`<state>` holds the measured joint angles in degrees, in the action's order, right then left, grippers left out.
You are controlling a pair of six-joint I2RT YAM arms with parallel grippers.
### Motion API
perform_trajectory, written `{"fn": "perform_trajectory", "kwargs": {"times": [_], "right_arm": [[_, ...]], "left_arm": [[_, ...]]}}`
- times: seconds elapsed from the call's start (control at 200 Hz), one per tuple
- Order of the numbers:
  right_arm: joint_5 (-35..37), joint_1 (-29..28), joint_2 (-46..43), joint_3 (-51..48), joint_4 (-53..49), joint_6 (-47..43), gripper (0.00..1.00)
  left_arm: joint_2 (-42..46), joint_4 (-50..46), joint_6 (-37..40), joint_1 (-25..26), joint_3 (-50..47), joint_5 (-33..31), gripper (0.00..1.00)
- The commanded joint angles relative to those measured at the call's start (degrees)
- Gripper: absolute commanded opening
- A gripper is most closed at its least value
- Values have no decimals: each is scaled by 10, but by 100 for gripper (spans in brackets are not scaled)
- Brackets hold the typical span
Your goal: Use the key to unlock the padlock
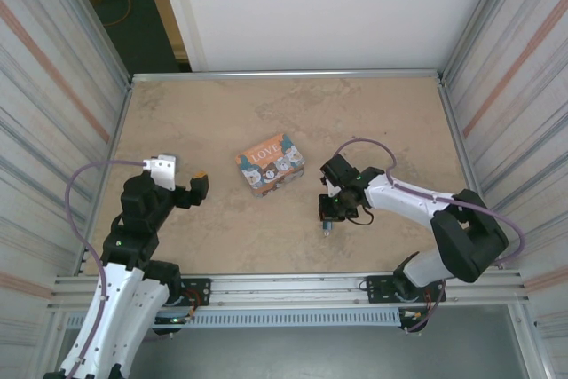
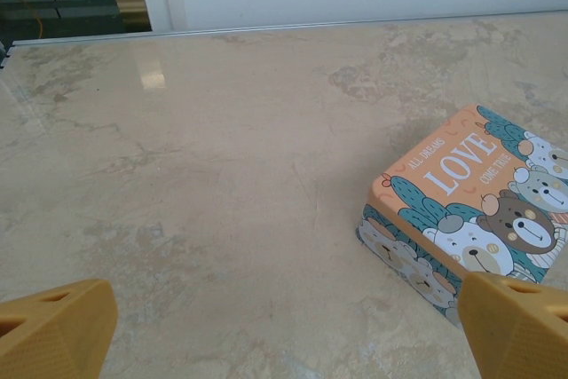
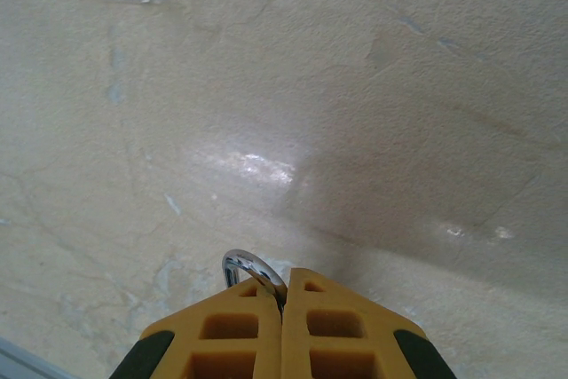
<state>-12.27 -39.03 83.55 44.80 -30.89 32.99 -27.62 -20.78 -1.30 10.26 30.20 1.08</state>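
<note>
yellow fingers point(image 3: 240, 339) of the right gripper point(image 3: 282, 295), bottom of its wrist view, press together on a silvery loop point(image 3: 253, 265), likely the shackle of the padlock point(image 1: 326, 227), lower centre-right overhead. left gripper point(image 2: 284, 335) is spread, empty. step: moving the loop; next the right gripper opens and lets go of it.

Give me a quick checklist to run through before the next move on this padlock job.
1. Fingers of the right gripper closed: ok, pressed together.
2. Something held in them: cannot tell. A silvery loop pokes out at the fingertips; it could be a shackle or a key ring.
3. Padlock located: cannot tell. A small dark object sits right at the right gripper's tip in the top view, too small to identify.
4. Key identified: cannot tell.
5. The left gripper free to help: ok, open and empty, facing the tin.
6. Tin out of the right gripper's way: ok, it stands apart.
</note>
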Motion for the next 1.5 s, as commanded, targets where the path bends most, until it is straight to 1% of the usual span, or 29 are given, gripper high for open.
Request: {"fn": "perform_trajectory", "kwargs": {"times": [0.0, 0.346, 0.381, 0.536, 0.641, 0.877, 1.012, 1.273, 1.388, 1.493], "right_arm": [[21, -5, 14, 9, 4, 16, 0], [26, -10, 46, 7, 20, 16, 0], [29, -10, 48, 7, 20, 16, 4], [35, -11, 45, 9, 19, 15, 11], [41, -11, 39, 11, 14, 15, 18], [57, -12, 14, 17, -2, 13, 27], [70, -11, -14, 15, -1, 3, 40], [132, 0, -101, 3, -8, -10, 65], [155, 18, -149, -7, 0, -14, 73], [148, 47, -196, -24, 24, -19, 77]], "left_arm": [[-5, 7, -1, -6, -2, 3, 99], [-14, 4, 1, -8, 0, 5, 99], [-13, 3, 2, -8, 0, 5, 99], [-14, 3, 2, -8, 0, 5, 99], [-13, 2, 3, -9, 1, 3, 99], [-13, 2, 4, -10, 1, 3, 99], [-14, 3, 6, -11, 2, 3, 99], [-14, 5, 7, -19, 2, 5, 99], [-16, 6, 6, -22, 1, 7, 99], [-17, 6, 6, -23, 2, 8, 99]]}}
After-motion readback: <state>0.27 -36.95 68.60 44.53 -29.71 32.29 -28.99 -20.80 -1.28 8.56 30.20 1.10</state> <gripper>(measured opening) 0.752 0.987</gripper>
